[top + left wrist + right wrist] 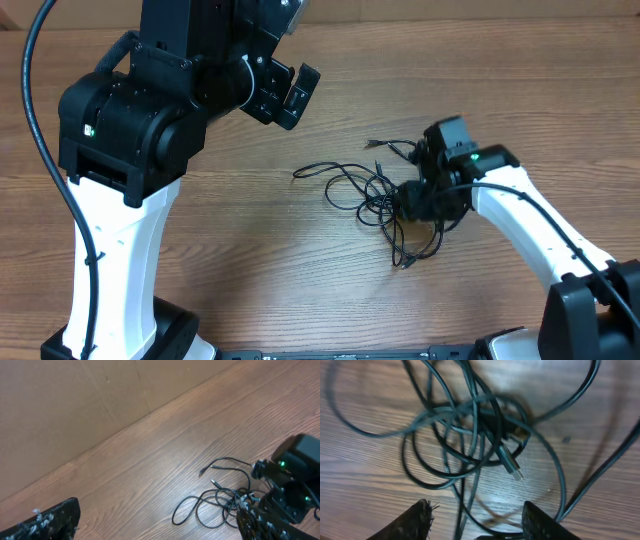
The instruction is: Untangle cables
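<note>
Hovering: the right tool [477,510] hangs directly over the cables [362,187], jaws partly apart, strands running between them, nothing pinched.
Tangle: knotted in the middle of the bench [250,260], with loose loops trailing toward the left side.
Plug [512,466]: just ahead of the right tool.
Left tool [288,92]: wide, holding nothing, raised well apart.
Nearer: the right tool.
Room: bare bench all round the tangle.

Black cables [372,188] with silver plug ends [512,466] lie on a brown wood-grained table [250,265].
</note>
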`<state>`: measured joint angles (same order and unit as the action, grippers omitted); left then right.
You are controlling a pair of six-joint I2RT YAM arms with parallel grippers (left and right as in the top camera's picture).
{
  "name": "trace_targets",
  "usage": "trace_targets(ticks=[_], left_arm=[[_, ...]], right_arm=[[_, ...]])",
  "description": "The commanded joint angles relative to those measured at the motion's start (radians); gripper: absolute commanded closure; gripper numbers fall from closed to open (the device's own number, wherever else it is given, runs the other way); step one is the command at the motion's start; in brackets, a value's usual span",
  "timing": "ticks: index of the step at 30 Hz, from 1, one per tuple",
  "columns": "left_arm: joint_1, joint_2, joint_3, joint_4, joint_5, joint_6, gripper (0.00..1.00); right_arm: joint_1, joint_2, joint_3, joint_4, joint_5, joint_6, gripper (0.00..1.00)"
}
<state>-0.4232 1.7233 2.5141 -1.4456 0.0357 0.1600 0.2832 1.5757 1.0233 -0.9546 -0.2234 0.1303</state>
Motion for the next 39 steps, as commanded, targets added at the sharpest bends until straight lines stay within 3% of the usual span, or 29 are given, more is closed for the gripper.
trace_targets(ticks=[1,6,7,8,9,16,20,22,25,30,35,39], left_arm=[[0.004,-0.009,0.018,-0.006,-0.01,-0.007,0.01],[0.004,-0.009,0.018,-0.024,-0.011,-0.007,0.01],[0.004,-0.009,0.018,-0.027,-0.01,-0.007,0.01],[0.004,-0.009,0.018,-0.031,-0.011,-0.007,0.01],[0.004,-0.009,0.018,-0.035,-0.011,-0.006,0.01],[0.004,-0.009,0.018,-0.07,-0.028,-0.003,0.01],[0.004,-0.009,0.017,-0.072,-0.028,-0.003,0.0],[0.005,-0.009,0.017,-0.07,-0.028,-0.003,0.0],[0.006,-0.007,0.017,-0.068,-0.027,-0.003,0.0],[0.006,0.005,0.014,-0.069,-0.024,-0.003,0.0],[0.006,0.042,0.009,-0.07,0.011,0.005,0.0],[0.006,0.085,0.008,-0.076,0.205,0.094,0.0]], right_arm=[[0.006,-0.016,-0.053,0.024,-0.031,0.015,0.45],[0.007,-0.016,-0.092,0.041,-0.075,0.023,0.47],[0.011,-0.016,-0.098,0.045,-0.079,0.023,0.54],[0.016,-0.016,-0.101,0.047,-0.083,0.023,0.8],[0.024,-0.016,-0.105,0.049,-0.086,0.023,0.96],[0.121,-0.017,-0.117,0.082,-0.093,0.026,0.96],[0.186,-0.076,0.003,0.018,-0.092,0.022,0.96],[0.203,-0.124,0.137,-0.051,-0.069,0.022,0.96],[0.206,-0.186,0.481,-0.171,0.014,0.01,0.96],[0.206,-0.19,0.861,-0.222,0.05,-0.035,0.96],[0.206,-0.19,1.102,-0.221,0.149,-0.088,0.96],[0.206,-0.19,1.213,-0.222,0.181,-0.137,0.96]])
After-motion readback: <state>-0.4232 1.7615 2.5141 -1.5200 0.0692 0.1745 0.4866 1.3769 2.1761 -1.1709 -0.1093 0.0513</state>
